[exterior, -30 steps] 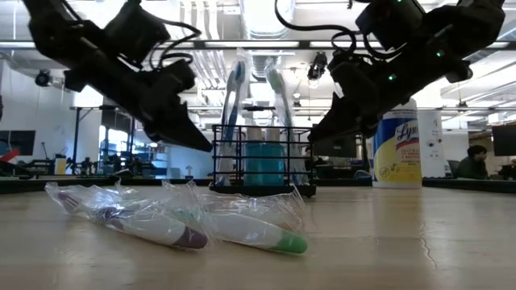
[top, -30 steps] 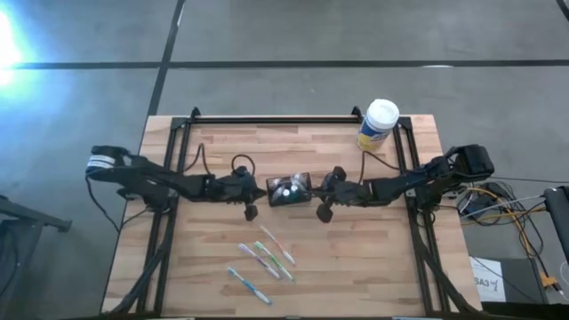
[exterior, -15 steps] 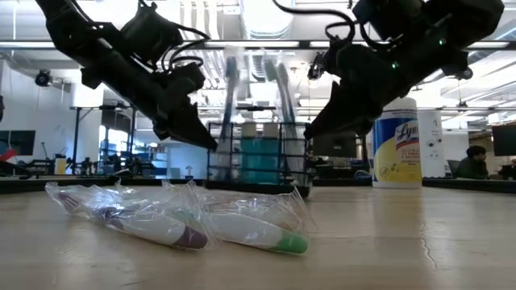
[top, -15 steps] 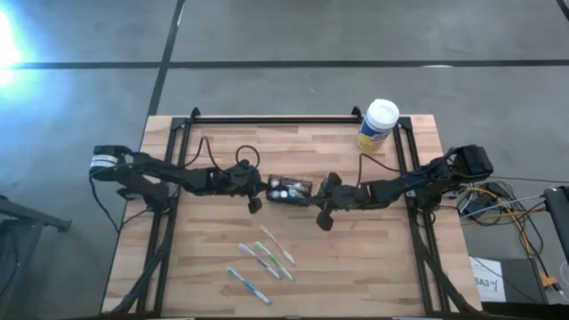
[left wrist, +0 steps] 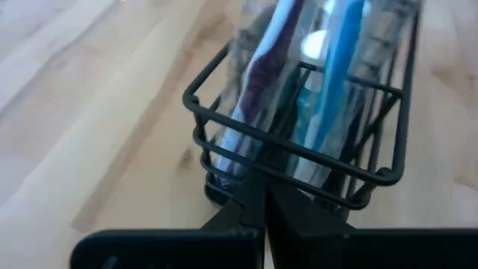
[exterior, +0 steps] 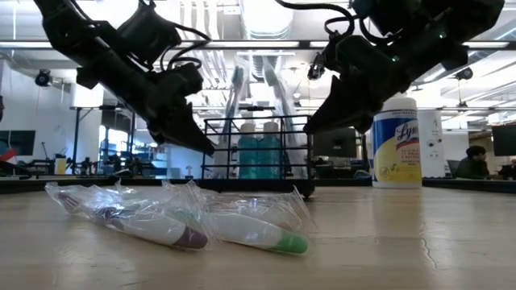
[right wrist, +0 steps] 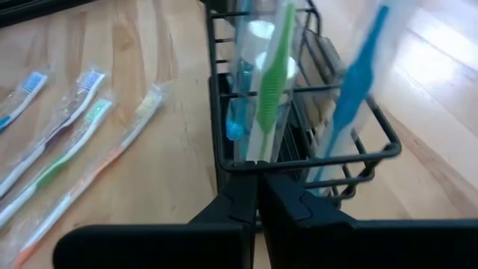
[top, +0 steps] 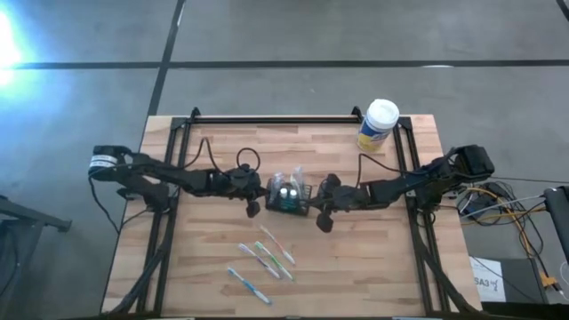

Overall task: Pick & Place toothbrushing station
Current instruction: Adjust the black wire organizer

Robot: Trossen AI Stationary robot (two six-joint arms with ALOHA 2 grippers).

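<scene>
Whether either tool touches the toothbrushing station cannot be told from the high view. In the low view its base shows just above the wrapped toothbrushes. The label on the yellow canister is in plain view.

Table: pale wood planks, smooth, matt, visible grain.
Station: thin black wire, smooth, slightly glossy.
Toothbrushes: coloured plastic handles in clear, crinkled, shiny wrappers.
Canister: glossy yellow printed label, white plastic cap.
Left gripper and right gripper: matt black plastic fingers.
Floor: grey, dull, concrete-like.
</scene>
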